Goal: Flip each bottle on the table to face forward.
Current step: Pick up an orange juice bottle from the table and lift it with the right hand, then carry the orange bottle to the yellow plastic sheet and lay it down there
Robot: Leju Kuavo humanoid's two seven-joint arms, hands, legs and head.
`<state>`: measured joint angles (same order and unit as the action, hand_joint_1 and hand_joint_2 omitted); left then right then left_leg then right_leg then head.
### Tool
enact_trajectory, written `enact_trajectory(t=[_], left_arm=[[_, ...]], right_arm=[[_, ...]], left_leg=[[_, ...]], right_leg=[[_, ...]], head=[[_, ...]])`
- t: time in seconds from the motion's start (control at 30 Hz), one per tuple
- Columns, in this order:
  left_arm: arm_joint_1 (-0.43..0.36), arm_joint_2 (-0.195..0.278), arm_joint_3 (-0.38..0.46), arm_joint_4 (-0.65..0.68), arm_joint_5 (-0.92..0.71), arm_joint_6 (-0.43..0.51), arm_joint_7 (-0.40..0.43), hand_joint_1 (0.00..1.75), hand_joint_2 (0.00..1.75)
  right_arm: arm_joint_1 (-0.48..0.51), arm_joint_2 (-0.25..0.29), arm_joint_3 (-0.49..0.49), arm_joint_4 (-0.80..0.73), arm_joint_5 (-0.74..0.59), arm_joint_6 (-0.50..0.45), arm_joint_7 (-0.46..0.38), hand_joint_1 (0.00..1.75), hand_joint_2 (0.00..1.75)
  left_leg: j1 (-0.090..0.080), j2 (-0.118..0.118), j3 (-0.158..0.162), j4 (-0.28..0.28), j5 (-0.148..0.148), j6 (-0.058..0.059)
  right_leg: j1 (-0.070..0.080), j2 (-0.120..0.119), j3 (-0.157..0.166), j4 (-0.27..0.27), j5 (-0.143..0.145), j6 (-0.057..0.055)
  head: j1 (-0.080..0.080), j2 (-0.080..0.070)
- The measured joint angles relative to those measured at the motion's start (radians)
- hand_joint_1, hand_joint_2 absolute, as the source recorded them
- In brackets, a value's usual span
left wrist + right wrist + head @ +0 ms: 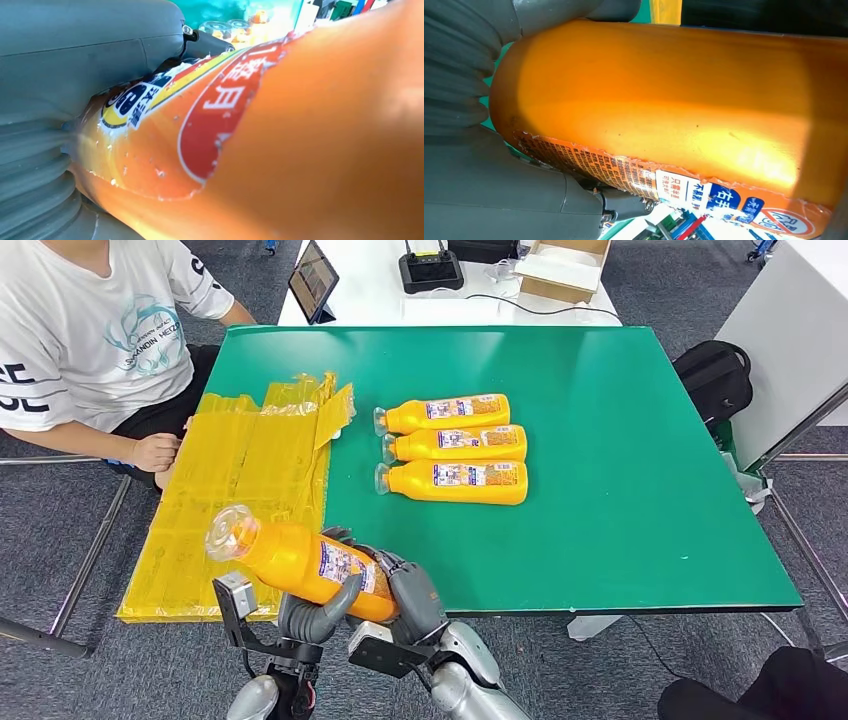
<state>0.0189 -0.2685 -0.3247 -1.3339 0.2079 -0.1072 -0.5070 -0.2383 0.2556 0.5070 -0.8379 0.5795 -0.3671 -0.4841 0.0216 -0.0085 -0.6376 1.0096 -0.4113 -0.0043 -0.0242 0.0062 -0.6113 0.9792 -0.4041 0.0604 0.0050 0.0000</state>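
Both arms rise close together from below. The left hand (312, 615) cups the bottle (300, 562) from beneath, its thumb hooked up across the label. The right hand (410, 595) clasps the bottle's base end (fingers curled over the top), just beside the left fingers.

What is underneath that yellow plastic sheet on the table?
The yellow plastic sheet lies over the left part of the green table and overhangs its left edge. Whatever else is beneath it is covered. A person's hand rests at its edge.
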Motion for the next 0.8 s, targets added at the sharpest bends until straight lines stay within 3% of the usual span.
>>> enact_trajectory(t=[0.2,0.23,0.3,0.37,0.43,0.6,0.7,0.8], left_arm=[[0.001,0.0,0.005,0.0,0.003,0.002,-0.006,1.75,1.75],[0.001,-0.001,0.005,0.0,0.001,0.004,-0.008,1.75,1.75],[0.002,-0.002,0.005,0.0,-0.008,0.016,-0.017,1.75,1.75],[0.003,-0.003,0.005,0.0,-0.025,0.032,-0.028,1.75,1.75],[0.001,-0.003,0.004,0.0,-0.05,0.056,-0.039,1.75,1.75],[-0.036,-0.003,0.014,0.001,-0.16,0.201,-0.099,1.75,1.75],[-0.098,-0.003,0.041,0.012,-0.236,0.315,-0.138,1.75,1.75],[-0.168,0.001,0.082,0.028,-0.261,0.368,-0.15,1.75,1.75]], right_arm=[[-0.004,0.0,0.006,0.005,-0.004,0.01,0.0,1.75,1.75],[-0.005,0.0,0.006,0.005,-0.005,0.013,0.0,1.67,1.75],[-0.007,0.0,0.008,0.006,-0.01,0.024,-0.001,0.79,1.75],[-0.007,0.0,0.009,0.006,-0.022,0.041,-0.003,0.0,0.87],[-0.005,0.0,0.009,0.006,-0.05,0.076,-0.009,0.0,0.0],[0.005,-0.001,0.001,-0.024,-0.195,0.234,-0.045,0.0,0.0],[0.006,-0.007,-0.01,-0.075,-0.272,0.317,-0.05,0.0,0.0],[0.012,-0.016,-0.015,-0.118,-0.296,0.352,-0.049,0.0,0.0]], left_leg=[[0.0,0.0,0.0,0.0,0.0,0.0],[0.0,0.0,0.0,0.0,0.0,0.0],[0.0,0.0,0.0,0.0,0.0,0.0],[0.0,0.0,0.0,0.0,0.0,0.0],[0.0,0.0,0.0,0.0,0.0,0.0],[0.0,0.0,0.0,0.0,0.0,0.0],[0.0,0.0,0.0,0.0,0.001,0.0],[0.0,0.0,0.001,0.0,0.001,0.0]], right_leg=[[0.0,0.0,0.0,0.0,0.0,0.0],[0.0,0.0,0.0,0.0,0.0,0.0],[0.0,0.0,0.0,0.0,0.0,0.0],[0.0,0.0,0.0,0.0,0.0,0.0],[0.0,0.0,0.0,0.0,0.0,0.0],[0.0,0.0,0.0,0.0,0.0,0.0],[0.0,0.0,0.0,0.0,0.001,-0.001],[0.0,0.0,0.0,0.0,0.002,-0.003]], head=[[0.0,0.0],[0.0,0.0],[0.0,0.0],[0.0,0.0],[0.0,0.0],[0.0,0.0],[0.0,0.0],[0.0,0.0]])
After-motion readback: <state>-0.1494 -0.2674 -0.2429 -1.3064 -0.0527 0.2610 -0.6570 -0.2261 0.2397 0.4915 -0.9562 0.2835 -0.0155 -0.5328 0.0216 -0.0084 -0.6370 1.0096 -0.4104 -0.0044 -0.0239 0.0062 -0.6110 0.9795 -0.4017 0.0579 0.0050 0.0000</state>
